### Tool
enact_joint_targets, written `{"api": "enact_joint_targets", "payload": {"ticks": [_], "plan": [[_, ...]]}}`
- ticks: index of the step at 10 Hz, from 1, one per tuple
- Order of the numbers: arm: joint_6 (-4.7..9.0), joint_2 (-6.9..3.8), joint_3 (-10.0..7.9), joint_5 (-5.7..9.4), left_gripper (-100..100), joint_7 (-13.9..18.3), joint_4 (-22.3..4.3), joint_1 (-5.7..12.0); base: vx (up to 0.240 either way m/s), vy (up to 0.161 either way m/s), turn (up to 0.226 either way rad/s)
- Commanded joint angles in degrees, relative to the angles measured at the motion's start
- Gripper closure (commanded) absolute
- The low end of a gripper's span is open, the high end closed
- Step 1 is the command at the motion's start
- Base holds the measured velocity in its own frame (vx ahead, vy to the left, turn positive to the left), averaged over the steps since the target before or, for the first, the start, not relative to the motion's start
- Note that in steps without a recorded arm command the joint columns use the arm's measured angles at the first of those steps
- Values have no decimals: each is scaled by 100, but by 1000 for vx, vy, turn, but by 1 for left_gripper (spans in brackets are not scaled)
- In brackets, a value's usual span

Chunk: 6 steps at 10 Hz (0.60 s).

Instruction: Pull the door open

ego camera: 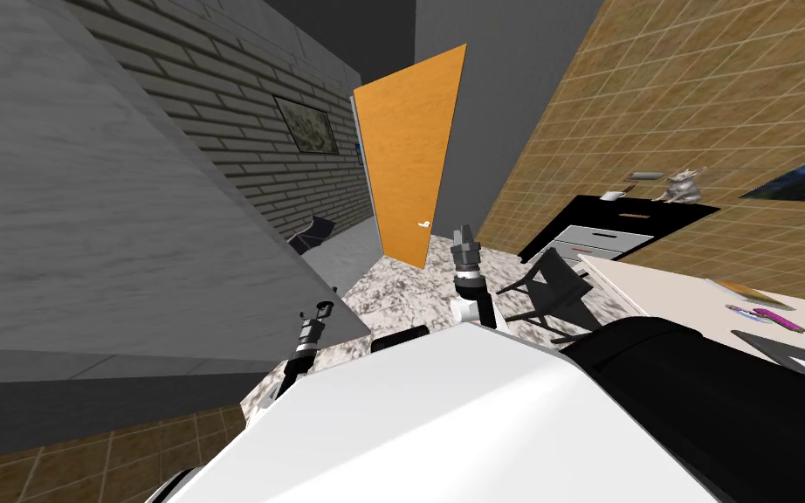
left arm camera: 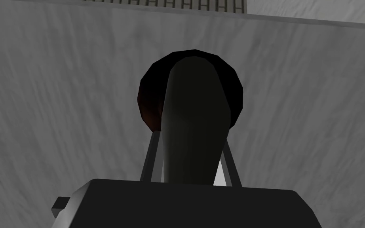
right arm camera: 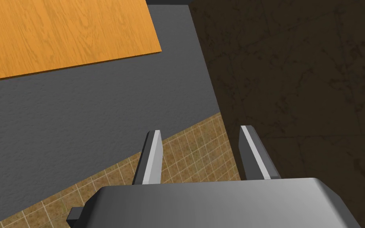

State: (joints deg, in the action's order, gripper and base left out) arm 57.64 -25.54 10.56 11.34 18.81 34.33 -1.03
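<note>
— Where does the head camera look from?
— From high up, rolled, steeply down and forward toward the far orange door (ego camera: 414, 157).
— And the wrist cameras?
— The left sits close against the grey marbled panel (left arm camera: 59, 118), looking along its dark handle (left arm camera: 191, 118). The right faces that orange door and the tiled wall (right arm camera: 193, 154), which the head view shares.

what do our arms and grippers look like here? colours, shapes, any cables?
Right arm: white link, then dark and grey ringed wrist sections. Left arm: dark and grey bands. Right gripper and left gripper: grey-to-dark box body with two thin, light grey blade fingers; the left pair sits partly behind a dark lever handle. No cables or markings visible.
</note>
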Motion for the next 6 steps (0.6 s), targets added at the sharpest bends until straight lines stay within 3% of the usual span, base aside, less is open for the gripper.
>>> {"api": "enact_joint_targets", "payload": {"ticks": [1, 4, 5, 6], "plan": [[98, 23, 23, -55, 100, 52, -87, 30, -212, 115, -192], [101, 29, 24, -79, 100, 73, -94, 26, -166, 96, -116], [349, -65, 160, -141, 100, 151, -77, -153, -73, 4, 0], [349, -65, 160, -141, 100, 151, -77, -153, -81, -1, 17]]}}
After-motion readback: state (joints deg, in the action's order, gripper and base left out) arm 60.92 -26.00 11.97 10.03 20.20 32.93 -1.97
